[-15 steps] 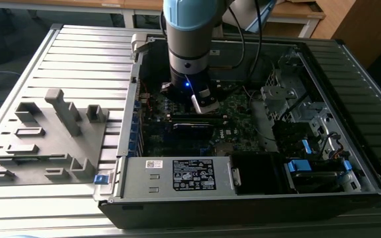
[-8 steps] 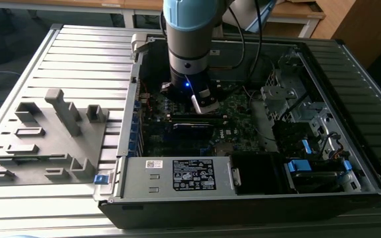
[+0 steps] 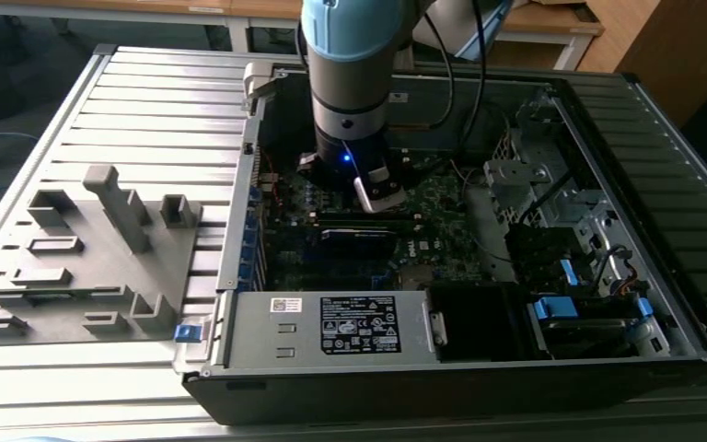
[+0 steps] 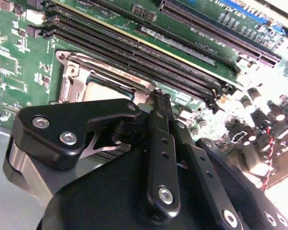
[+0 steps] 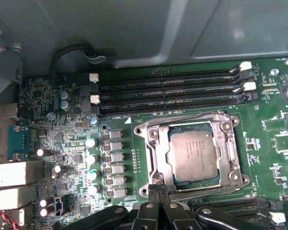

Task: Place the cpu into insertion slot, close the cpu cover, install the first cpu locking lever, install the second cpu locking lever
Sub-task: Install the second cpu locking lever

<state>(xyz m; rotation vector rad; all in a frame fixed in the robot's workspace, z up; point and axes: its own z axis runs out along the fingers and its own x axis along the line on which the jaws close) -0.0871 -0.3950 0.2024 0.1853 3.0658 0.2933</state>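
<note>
The cpu [image 5: 194, 154], a square chip with a dull silver top, lies flat in its socket on the green motherboard. The cpu cover [image 5: 156, 143], a silver frame, lies down around it, and the chip shows through its opening. In the second wrist view the cover [image 4: 79, 72] and a strip of the cpu [image 4: 105, 85] sit just beyond my fingertips. My gripper [image 5: 158, 190] is shut, its black fingers [image 4: 156, 124] pressed together with nothing visible between them, the tips at the socket's edge. In the exterior view the gripper [image 3: 378, 195] reaches down inside the open computer case. I cannot tell how the locking levers stand.
Black memory slots [image 5: 168, 91] run along one side of the socket, and rows of capacitors [image 5: 91, 158] along another. A boxed power supply with a white label [image 3: 353, 324] fills the case's near side. Drive bays with blue tabs [image 3: 556, 308] stand at the exterior view's right, a grey fixture [image 3: 84, 267] at its left.
</note>
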